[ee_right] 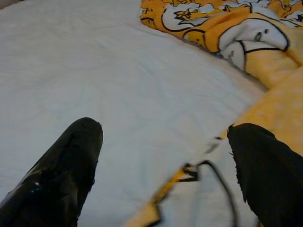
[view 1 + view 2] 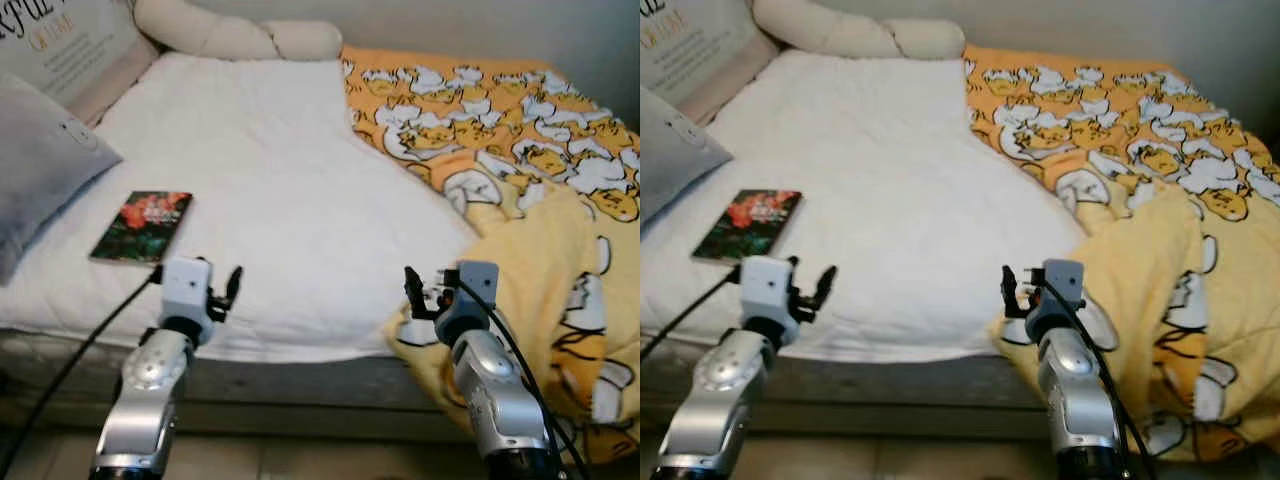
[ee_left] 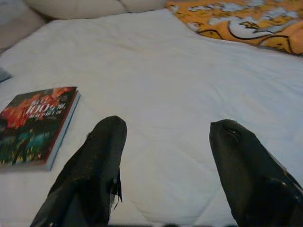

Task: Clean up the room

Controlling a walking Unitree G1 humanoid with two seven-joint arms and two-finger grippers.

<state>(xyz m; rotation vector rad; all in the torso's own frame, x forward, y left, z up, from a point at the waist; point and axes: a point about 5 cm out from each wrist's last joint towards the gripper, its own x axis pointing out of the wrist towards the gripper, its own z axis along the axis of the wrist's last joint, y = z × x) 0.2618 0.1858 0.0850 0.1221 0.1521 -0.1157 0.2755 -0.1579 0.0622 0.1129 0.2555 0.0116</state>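
A book (image 2: pixel 142 226) with a dark cover and red flowers lies flat on the white bed sheet (image 2: pixel 260 190), near the bed's front left; it also lies ahead of my left fingers (image 3: pixel 102 156) as the book (image 3: pixel 35 124). My left gripper (image 2: pixel 222 290) hovers open at the bed's front edge, just right of the book, holding nothing. My right gripper (image 2: pixel 425 290) is open over the front edge, where the yellow-orange duck-print blanket (image 2: pixel 520 170) bunches up. That blanket (image 1: pixel 246 42) lies past my right fingertips, untouched.
A grey pillow (image 2: pixel 40 160) and a lettered cushion (image 2: pixel 70 45) sit at the bed's left. A long cream bolster (image 2: pixel 240 35) runs along the head of the bed. The blanket hangs over the bed's front right corner toward the floor (image 2: pixel 300 455).
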